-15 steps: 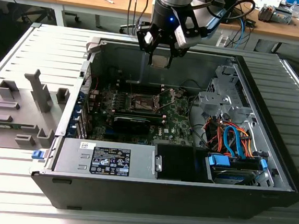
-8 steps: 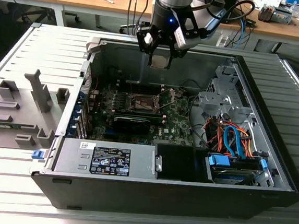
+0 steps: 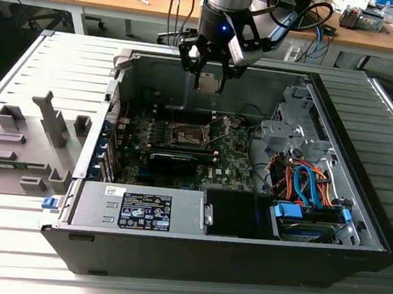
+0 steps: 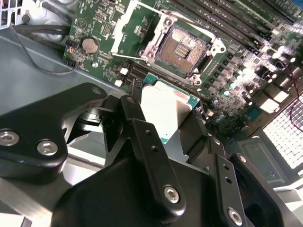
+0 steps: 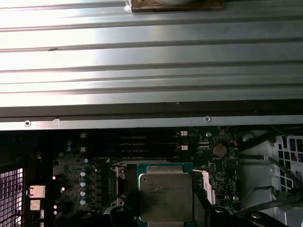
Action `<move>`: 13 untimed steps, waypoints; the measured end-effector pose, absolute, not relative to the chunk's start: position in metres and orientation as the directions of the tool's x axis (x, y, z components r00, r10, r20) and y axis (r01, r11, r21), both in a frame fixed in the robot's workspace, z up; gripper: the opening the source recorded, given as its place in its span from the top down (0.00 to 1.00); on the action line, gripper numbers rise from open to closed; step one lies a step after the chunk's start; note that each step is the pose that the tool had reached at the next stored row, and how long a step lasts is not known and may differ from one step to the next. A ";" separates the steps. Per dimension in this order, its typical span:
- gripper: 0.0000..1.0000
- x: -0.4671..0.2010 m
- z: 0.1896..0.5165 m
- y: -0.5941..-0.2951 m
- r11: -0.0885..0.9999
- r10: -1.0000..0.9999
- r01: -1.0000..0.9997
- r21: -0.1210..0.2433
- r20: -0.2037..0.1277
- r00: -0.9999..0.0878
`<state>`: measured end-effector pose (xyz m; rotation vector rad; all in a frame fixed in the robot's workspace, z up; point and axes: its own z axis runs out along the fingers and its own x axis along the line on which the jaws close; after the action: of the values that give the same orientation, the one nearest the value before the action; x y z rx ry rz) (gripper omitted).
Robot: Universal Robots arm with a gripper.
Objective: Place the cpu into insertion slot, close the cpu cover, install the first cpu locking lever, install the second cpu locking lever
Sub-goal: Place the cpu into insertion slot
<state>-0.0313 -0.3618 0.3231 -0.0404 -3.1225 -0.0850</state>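
Exterior view: an open computer case lies on its side on the ridged grey desk, and I look down into it.
End effector: set wide, with black fingers clamped on opposite edges of the cpu.
Cpu: held flat in the air over the green motherboard, touching nothing but the fingers. Its pale face and green rim show in both wrist views.
Insertion slot: lies uncovered. In the second wrist view its dark contact field sits bare inside the silvery rim, apart from the cpu with open air between them.
Cpu cover: a silvery frame is swung back beside the slot, off its face.
Edges: the case's far wall stands close behind the cpu. A black card lies just beside the slot on the near side, and memory slots run along another side.
Open room: the space straight above the slot is open. The cable bundle sits well off at the exterior view's right, and the power supply lines the near wall.
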 end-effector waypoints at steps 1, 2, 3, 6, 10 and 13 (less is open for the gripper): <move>0.45 -0.031 0.323 -0.362 0.998 0.025 0.026 0.051 0.018 -1.000; 0.45 -0.032 0.322 -0.362 0.998 0.025 0.026 0.048 0.018 -1.000; 0.45 -0.032 0.321 -0.363 0.999 0.025 0.026 0.047 0.018 -1.000; 0.45 -0.032 0.320 -0.364 0.999 0.026 0.026 0.046 0.018 -1.000; 0.45 -0.032 0.318 -0.364 0.999 0.026 0.026 0.045 0.018 -1.000; 0.45 -0.032 0.317 -0.364 0.999 0.026 0.026 0.045 0.018 -1.000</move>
<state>-0.0324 -0.3641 0.3174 -0.0406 -3.1229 -0.0713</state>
